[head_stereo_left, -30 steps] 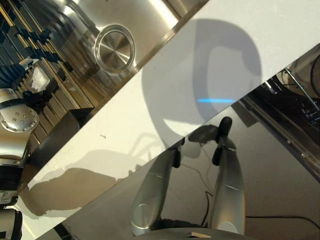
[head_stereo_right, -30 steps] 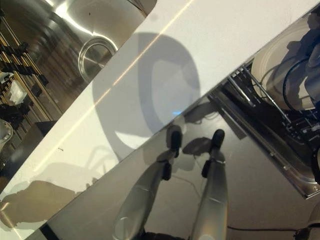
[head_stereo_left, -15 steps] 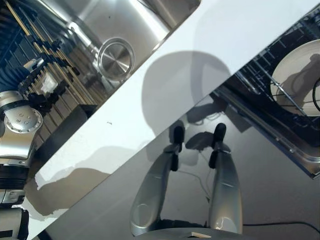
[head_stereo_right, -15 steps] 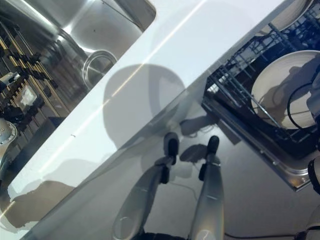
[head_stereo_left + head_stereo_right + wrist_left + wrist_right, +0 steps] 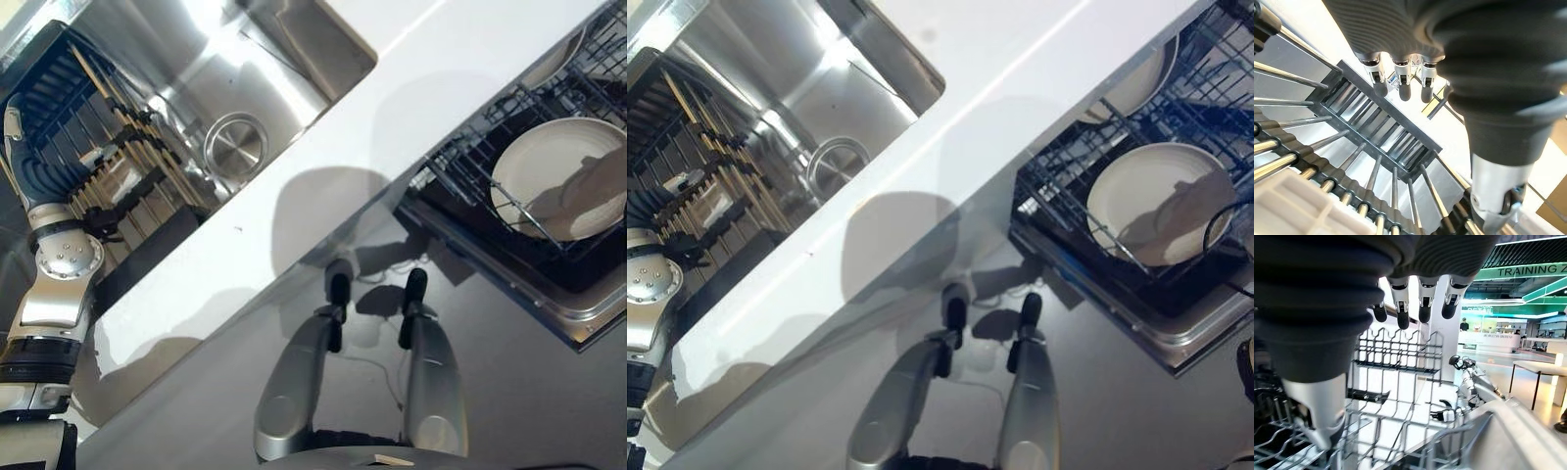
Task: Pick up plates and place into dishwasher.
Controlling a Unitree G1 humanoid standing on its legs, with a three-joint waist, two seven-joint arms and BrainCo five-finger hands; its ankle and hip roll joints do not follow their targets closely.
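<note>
Neither hand is seen to hold a plate. The left hand (image 5: 1402, 83) hangs with fingers straight and empty above the rods of the drying rack (image 5: 93, 147), which sits in the steel sink (image 5: 284, 59) on the robot's left. The right hand (image 5: 1422, 303) is likewise relaxed and empty, just over the wire tines of the dishwasher rack (image 5: 1058, 186) on the robot's right.

2 plates are already in that rack: a round cream plate (image 5: 549, 176) leaning tilted between the tines, and a second plate (image 5: 1136, 88) behind it. Both lie well apart from the left hand, across the white counter (image 5: 323, 186). Whether a further plate waits in the drying rack cannot be told, so the left hand is judged the nearer one for any next pick.

Lettering shows on an overhead sign (image 5: 1530, 270); no labels are made out on the plates or racks.
</note>
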